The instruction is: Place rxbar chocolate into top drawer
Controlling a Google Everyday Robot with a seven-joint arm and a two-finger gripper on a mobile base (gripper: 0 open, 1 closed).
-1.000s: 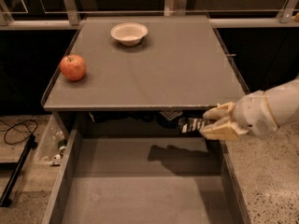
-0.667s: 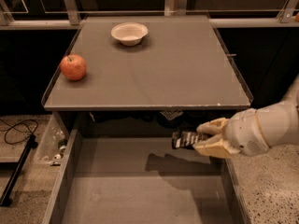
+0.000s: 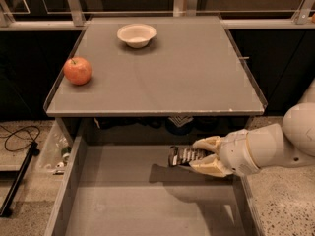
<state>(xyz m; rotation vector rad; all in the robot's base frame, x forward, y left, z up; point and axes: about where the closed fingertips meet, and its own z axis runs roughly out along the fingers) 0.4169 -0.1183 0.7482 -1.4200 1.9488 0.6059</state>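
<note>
While claw grips rxbar chocolate over top drawer — tabletop grey.

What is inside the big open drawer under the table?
The top drawer shows only its bare grey bottom. The gripper holds the rxbar chocolate over it, casting a shadow. The drawer's back part is hidden under the tabletop.

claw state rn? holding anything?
Claw: closed on the rxbar chocolate, held over the right side of the open top drawer.
</note>
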